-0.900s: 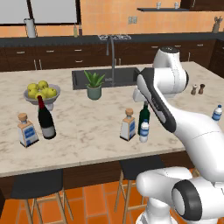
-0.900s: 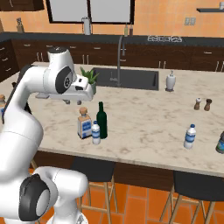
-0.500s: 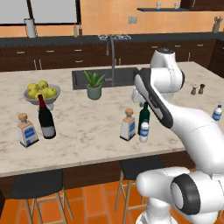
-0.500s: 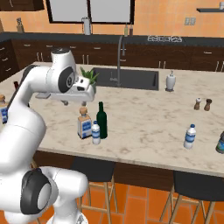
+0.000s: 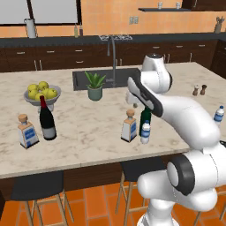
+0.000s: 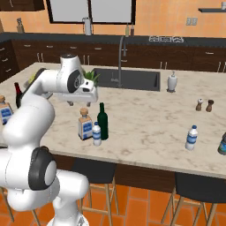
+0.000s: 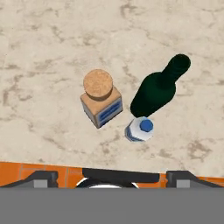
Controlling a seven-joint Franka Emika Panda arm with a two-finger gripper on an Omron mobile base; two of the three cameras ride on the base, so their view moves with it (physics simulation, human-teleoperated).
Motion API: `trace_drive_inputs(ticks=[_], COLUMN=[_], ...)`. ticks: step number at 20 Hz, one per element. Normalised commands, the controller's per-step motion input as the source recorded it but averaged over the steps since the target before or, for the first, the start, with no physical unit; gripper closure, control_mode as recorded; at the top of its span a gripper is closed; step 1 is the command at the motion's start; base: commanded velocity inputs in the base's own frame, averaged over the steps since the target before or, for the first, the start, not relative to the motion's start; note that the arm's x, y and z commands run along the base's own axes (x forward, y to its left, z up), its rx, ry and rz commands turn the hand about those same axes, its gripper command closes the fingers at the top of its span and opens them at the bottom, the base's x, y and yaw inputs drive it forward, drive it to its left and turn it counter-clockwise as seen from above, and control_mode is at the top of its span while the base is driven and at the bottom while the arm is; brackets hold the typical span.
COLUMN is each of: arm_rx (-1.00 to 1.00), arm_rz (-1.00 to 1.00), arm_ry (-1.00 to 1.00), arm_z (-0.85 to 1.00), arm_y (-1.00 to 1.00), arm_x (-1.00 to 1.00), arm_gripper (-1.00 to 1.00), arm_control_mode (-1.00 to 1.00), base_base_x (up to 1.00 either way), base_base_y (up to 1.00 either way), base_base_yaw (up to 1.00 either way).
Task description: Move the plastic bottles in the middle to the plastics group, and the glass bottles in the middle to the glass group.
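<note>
Three bottles stand in a tight cluster near the front edge of the marble desk: one square clear bottle with a cork stopper, one dark green bottle with a slim neck, and one small water bottle with a blue cap. In the hand view the square bottle is seen from above, well clear of the green bottle, while the water bottle sits just beside the green one's base, toward the desk's edge.

The pincer hangs in the air above and behind this cluster, touching nothing — from these angles I cannot tell whether its fingers are spread or pressed together.

At the left end of the desk stand two more glass bottles: one tall dark wine bottle with a red neck and, just beside it, one squat clear bottle with a blue label. Behind them sits one bowl of yellow-green fruit.

Toward the right end stands one more water bottle, and at the right edge of the right base view a dark container is cut off by the frame. Two small shakers stand side by side farther back. One potted plant sits by the sink, and one white dispenser stands at the sink's right.
</note>
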Motion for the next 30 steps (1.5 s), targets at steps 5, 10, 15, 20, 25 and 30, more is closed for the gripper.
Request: trace_drive_inputs(ticks=[5, 10, 15, 20, 25, 30], arm_rx=[0.0, 0.0, 0.0, 0.0, 0.0, 0.0], arm_rz=[0.03, 0.0, 0.0, 0.0, 0.0, 0.0], arm_ry=[-0.02, 0.0, 0.0, 0.0, 0.01, 0.02], arm_z=[-0.48, -0.19, 0.0, 0.0, 0.0, -0.08], arm_y=[0.27, 0.14, 0.11, 0.0, 0.0, -0.06], arm_x=[0.18, 0.23, 0.27, 0.36, 0.36, 0.03], arm_gripper=[-1.0, -1.0, -1.0, -1.0, -1.0, -1.0], arm_control_mode=[-1.0, -1.0, -1.0, -1.0, -1.0, -1.0], base_base_x=[0.0, 0.0, 0.0, 0.0, 0.0, 0.0], base_base_y=[0.0, 0.0, 0.0, 0.0, 0.0, 0.0], base_base_yaw=[0.0, 0.0, 0.0, 0.0, 0.0, 0.0])
